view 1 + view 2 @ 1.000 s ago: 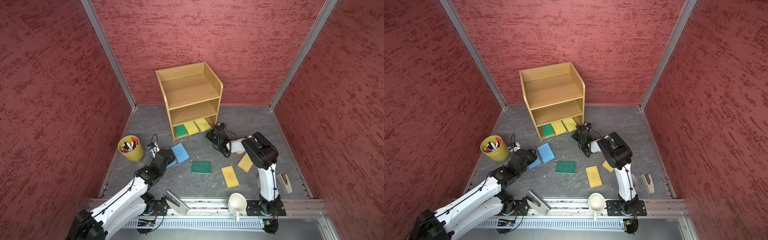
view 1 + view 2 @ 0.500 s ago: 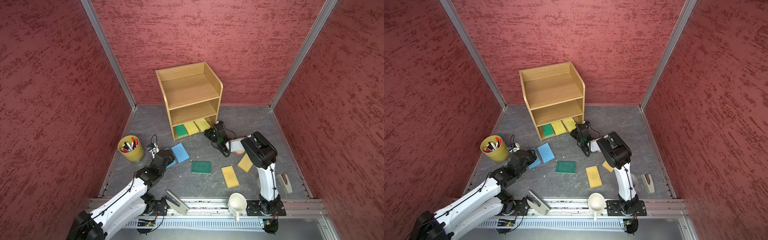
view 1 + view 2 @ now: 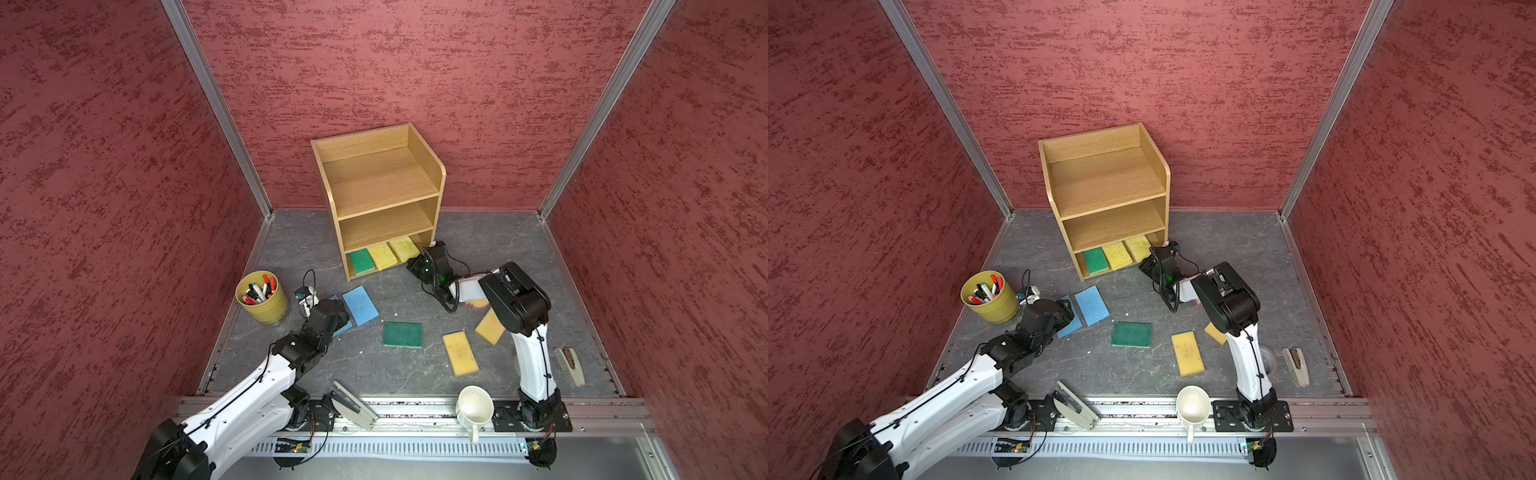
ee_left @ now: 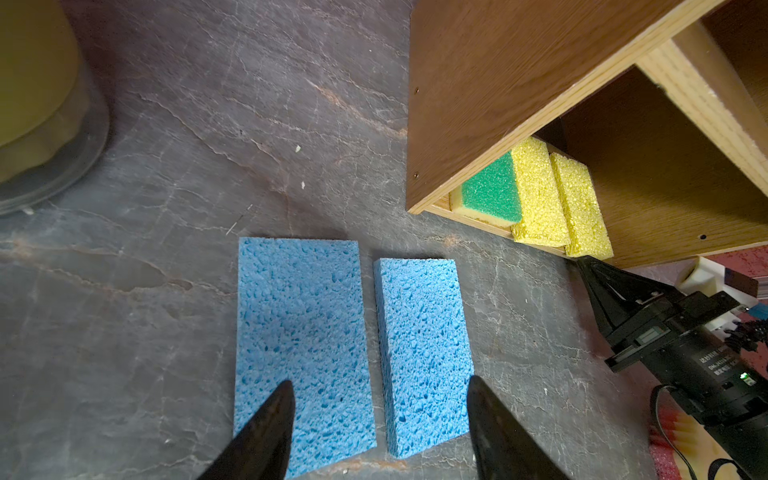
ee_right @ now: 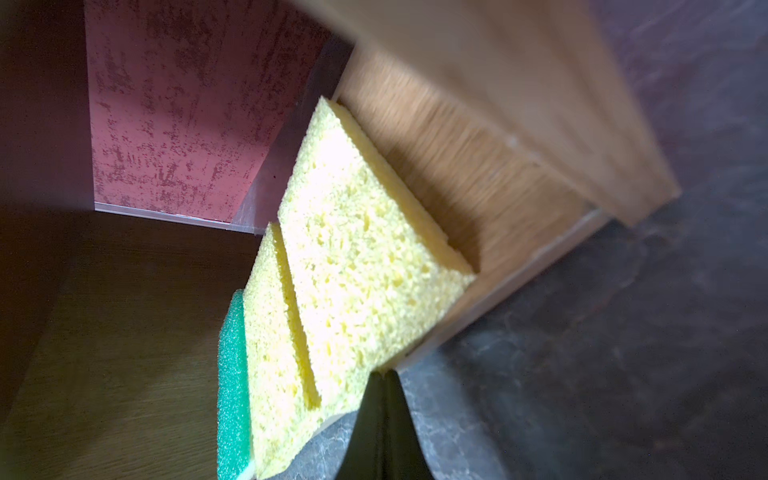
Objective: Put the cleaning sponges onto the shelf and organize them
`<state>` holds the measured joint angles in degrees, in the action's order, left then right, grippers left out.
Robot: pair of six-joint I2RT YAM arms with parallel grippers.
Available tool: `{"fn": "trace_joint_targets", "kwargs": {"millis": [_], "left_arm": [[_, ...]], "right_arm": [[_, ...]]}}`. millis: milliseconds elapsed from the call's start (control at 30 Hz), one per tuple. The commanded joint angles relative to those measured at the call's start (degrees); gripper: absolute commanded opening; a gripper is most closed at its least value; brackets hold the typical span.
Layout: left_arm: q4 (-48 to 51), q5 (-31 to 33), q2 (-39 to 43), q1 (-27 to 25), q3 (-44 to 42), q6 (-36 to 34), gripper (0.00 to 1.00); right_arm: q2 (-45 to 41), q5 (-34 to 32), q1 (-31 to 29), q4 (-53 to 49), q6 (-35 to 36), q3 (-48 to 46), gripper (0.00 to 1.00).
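Left jaws: left gripper (image 4: 380, 386) apart, empty; one finger over cup-side blue porous foam sponge (image 4: 301, 345), other finger at outer long edge of shelf-side blue porous foam sponge (image 4: 422, 353); contact can't tell.
Right jaws: right gripper (image 5: 382, 386) pressed together, holding nothing; tip at front lip of bottom tier, by front corner of outer bright yellow porous sponge (image 5: 365, 249).
Writing: small white print on black motor housing (image 4: 715, 370) of right gripper, too small to read.
Shelf: light oak wooden three-tier shelf (image 3: 374, 183), open front toward robot, back near far wall.
Bottom tier: green-topped yellow-backed sponge (image 3: 361, 260), middle bright yellow porous sponge (image 3: 383, 256) and the outer yellow one packed side by side; long axes front to back, front ends poking past lip.
Blue pair: flat on grey stone-look tabletop (image 3: 498, 241), parallel, narrow gap, long axes toward far wall, near shelf front.
Loose green: dark green rectangular sponge (image 3: 402, 334), flat, mid-table, long axis left-right.
Tan pair: pale tan rectangular sponge (image 3: 460, 353), long axis near-far, slightly skewed; second tan sponge (image 3: 488, 330) near it, diagonal, partly under right arm.
Other: yellow pen cup of markers (image 3: 262, 297) left of blue pair; white mug (image 3: 475, 405) at front rail.
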<state>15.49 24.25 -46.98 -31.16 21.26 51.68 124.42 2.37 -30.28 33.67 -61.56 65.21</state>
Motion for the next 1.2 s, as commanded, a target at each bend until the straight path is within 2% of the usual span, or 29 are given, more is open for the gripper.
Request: {"fn": "trace_joint_targets", "kwargs": {"millis": [0,300,533,900,1167], "left_arm": [[-0.6,-0.4,-0.3,0.3,-0.6,0.0,0.65],[-0.5,-0.5,-0.3,0.3,-0.6,0.0,0.65],[-1.0,-0.5,-0.2,0.4,-0.9,0.1,0.65],[0.3,-0.1,1.6,0.3,-0.8,-0.2,0.65],[0.7,0.0,2.2,0.4,-0.8,-0.1,0.65]], "right_arm": [[1.4,0.5,0.2,2.0,-1.2,1.6,0.00],[0.1,0.6,0.2,2.3,-1.0,-0.8,0.00],[-1.0,1.7,-2.4,2.6,-0.9,-1.9,0.00],[1.2,4.6,-7.2,1.4,-1.5,2.3,0.00],[3.2,5.4,-8.2,0.6,-2.0,5.7,0.00]]}}
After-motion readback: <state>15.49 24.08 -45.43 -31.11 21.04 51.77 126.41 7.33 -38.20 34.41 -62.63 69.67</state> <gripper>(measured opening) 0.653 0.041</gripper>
